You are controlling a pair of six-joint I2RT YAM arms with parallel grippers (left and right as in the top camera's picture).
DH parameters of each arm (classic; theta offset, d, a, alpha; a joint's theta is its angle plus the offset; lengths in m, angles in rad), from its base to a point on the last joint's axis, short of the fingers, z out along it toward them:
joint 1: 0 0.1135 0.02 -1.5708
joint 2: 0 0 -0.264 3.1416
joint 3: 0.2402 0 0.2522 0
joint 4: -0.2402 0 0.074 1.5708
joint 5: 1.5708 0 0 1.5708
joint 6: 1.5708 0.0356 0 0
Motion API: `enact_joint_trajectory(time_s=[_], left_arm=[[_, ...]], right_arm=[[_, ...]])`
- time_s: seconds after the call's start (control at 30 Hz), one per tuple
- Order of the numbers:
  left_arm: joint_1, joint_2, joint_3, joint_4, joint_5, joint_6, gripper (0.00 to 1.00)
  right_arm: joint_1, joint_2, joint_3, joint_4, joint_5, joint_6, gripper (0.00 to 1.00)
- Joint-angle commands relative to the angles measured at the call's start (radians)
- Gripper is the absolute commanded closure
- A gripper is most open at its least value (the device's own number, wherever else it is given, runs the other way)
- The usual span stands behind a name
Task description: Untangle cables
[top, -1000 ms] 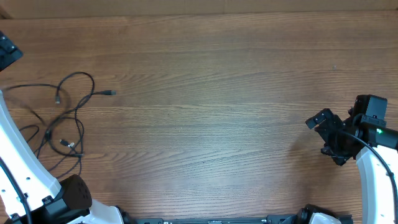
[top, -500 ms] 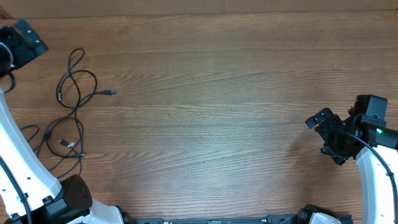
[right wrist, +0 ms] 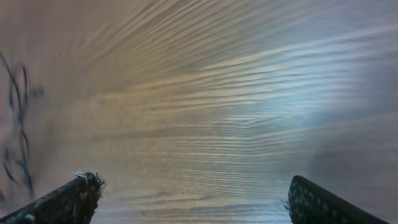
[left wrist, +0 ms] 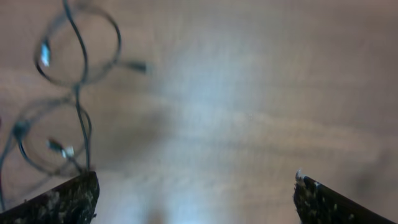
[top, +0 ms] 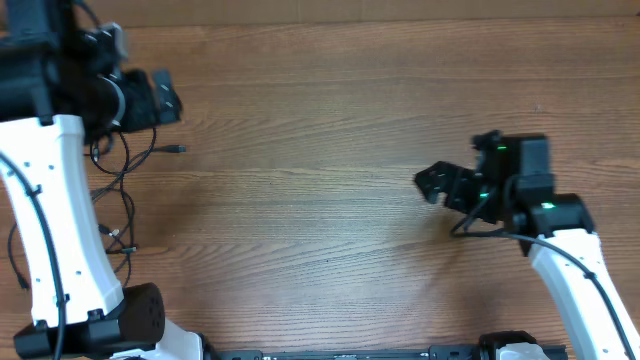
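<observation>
The cables are thin black cords in loose tangled loops at the table's left side, with one plug end pointing right. My left gripper hangs open above their upper loops, which its arm partly hides. The left wrist view shows the cables blurred at the left, outside the left gripper, which has only bare wood between its fingertips. My right gripper is open over the table's right-centre, far from the cords. Its wrist view shows the cables small at the far left and the right gripper empty.
The wooden table stretches between the two arms. The left arm's white link crosses over the left part of the cords. The table's back edge runs along the top of the overhead view.
My left arm has swung in from the left edge to hang over the cords' upper loops. The right arm has moved left toward the centre. The upper loop shifted shape early on.
</observation>
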Motion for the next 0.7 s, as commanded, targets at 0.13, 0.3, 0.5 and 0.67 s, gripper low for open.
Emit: enact_joint_trajectory(time_s=[0.13,0.3,0.5,0.67], left_arm=[[-0.083,0.003,-0.221,-0.023,-0.068,-0.016,0.00],[-0.111,-0.002,-0.407,-0.023,-0.066,-0.025,0.01],[-0.116,-0.079,-0.604,-0.023,-0.067,-0.031,0.01],[-0.116,-0.236,-0.725,0.030,-0.068,-0.038,0.00]], right_arm=[[0.134,0.072,0.020,0.052,0.178,-0.052,0.00],[0.114,0.083,0.021,-0.005,0.192,-0.050,0.00],[0.107,0.082,0.020,-0.150,0.192,-0.044,0.00],[0.107,0.067,0.019,-0.258,0.193,-0.045,0.00]])
